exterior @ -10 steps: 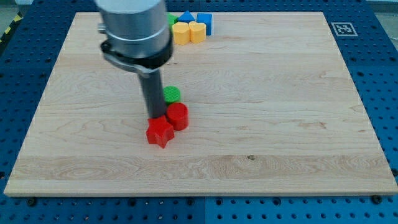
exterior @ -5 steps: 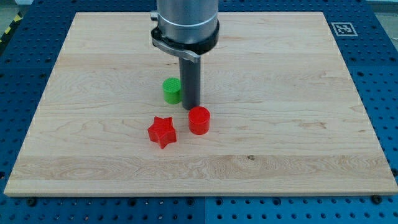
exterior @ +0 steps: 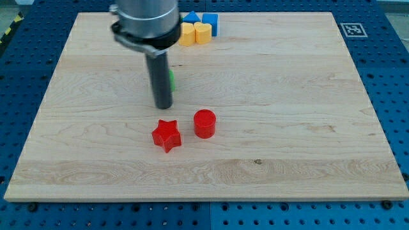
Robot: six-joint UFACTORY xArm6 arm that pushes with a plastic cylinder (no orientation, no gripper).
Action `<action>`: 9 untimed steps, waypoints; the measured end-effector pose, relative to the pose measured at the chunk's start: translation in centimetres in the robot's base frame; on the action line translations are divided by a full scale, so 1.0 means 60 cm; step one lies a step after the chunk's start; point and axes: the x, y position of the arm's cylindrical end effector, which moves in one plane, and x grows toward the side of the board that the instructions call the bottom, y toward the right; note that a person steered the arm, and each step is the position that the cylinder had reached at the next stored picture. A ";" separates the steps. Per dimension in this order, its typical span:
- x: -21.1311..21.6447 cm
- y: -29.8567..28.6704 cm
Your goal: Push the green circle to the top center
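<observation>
Sitting left of centre on the wooden surface (exterior: 287, 128), my tip (exterior: 163, 106) just below the green circle (exterior: 171, 79), which is peeking out as a thin sliver on the rod's right edge, mostly hidden. No hand to open or close, only a bare rod gripping nothing. Lying lower down: red star (exterior: 166, 135) and red cylinder (exterior: 204, 123). Clustering at the top: yellow blocks (exterior: 194, 33), blue cube (exterior: 210, 23), blue triangle (exterior: 191, 18)

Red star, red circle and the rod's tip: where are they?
red star (exterior: 166, 135): camera view, its top face.
red circle (exterior: 204, 119): camera view, its top face.
my tip (exterior: 163, 106): camera view, the rod's very end.
</observation>
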 end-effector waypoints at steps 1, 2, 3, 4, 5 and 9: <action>-0.042 -0.018; -0.094 0.007; -0.079 0.010; -0.013 0.014; -0.013 0.022; -0.129 0.051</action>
